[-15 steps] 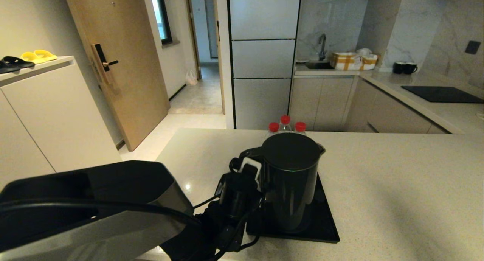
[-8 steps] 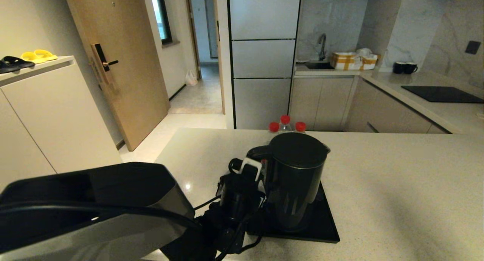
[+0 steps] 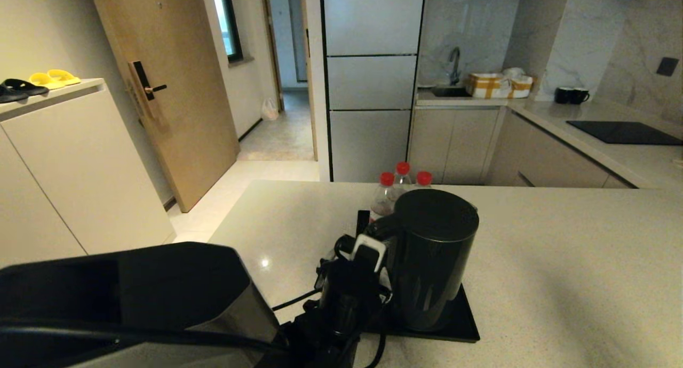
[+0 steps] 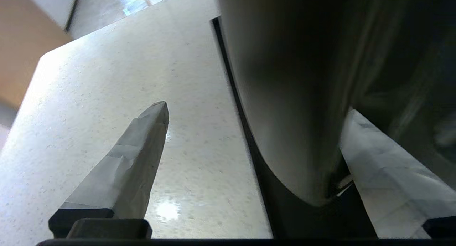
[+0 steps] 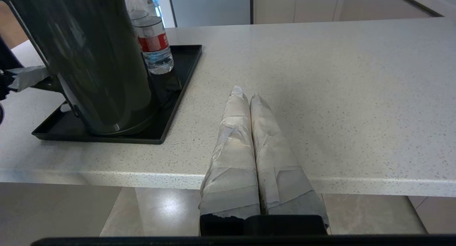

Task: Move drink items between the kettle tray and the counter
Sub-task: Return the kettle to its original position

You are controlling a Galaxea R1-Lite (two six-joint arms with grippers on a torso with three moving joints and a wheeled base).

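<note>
Lifting is what I have yet to do with the tall glossy black electric kettle (image 3: 435, 256), and I want to do it cleanly. The left tool (image 3: 373, 234) is sitting at the centre of the head frame against the kettle's handle side. In the left wrist view its taped fingers (image 4: 135, 157) are standing spread, one out over the stone and the other pressed against the dark body, and the handle itself is hidden there, so I cannot tell whether it is grasping the kettle by the handle.

The kettle is at the lower centre of the head frame, with the flat glossy black rectangular tray (image 3: 464, 325) beneath it. From the right wrist view (image 5: 92, 60) I cannot tell whether its base is touching the tray (image 5: 178, 82).

To do this well I am thinking of raising it straight until the base clears the low rim, then keeping it level before carrying it sideways. A clear water bottle with a red label (image 5: 151, 39) is standing just beside it on the tray, so any swing toward the upper part of the frame is risky. The light beige speckled stone desk (image 3: 560, 261) to the right is offering room.

The right tool (image 5: 249, 96) is resting clenched, fingers together, at the desk's edge.
</note>
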